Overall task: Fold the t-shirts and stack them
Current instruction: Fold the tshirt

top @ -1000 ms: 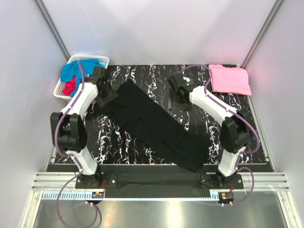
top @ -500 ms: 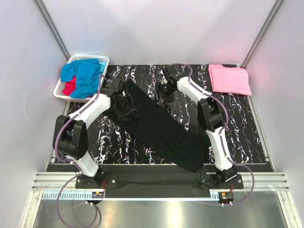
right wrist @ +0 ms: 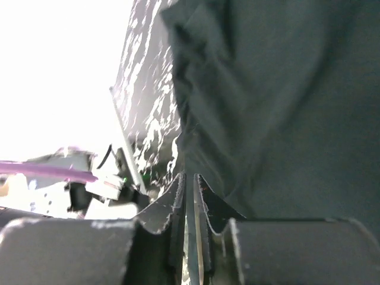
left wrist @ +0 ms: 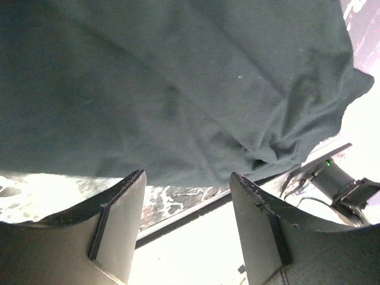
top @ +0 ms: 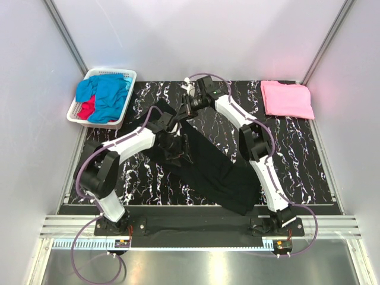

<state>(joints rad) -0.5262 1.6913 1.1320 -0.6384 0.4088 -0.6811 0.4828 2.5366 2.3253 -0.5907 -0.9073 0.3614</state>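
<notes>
In the right wrist view the black shirt (right wrist: 267, 89) runs off the top and right edges. The slit between the fingers of the right gripper (right wrist: 189, 177) is too narrow to show whether cloth sits in it. Ahead of the left gripper (left wrist: 187, 175) the same shirt is cut off top and left, and the area beneath the fingers is washed out white.

Top view is evenly lit and sharp; 2 wrist views glare white beyond the black t-shirt (left wrist: 178, 89).
</notes>
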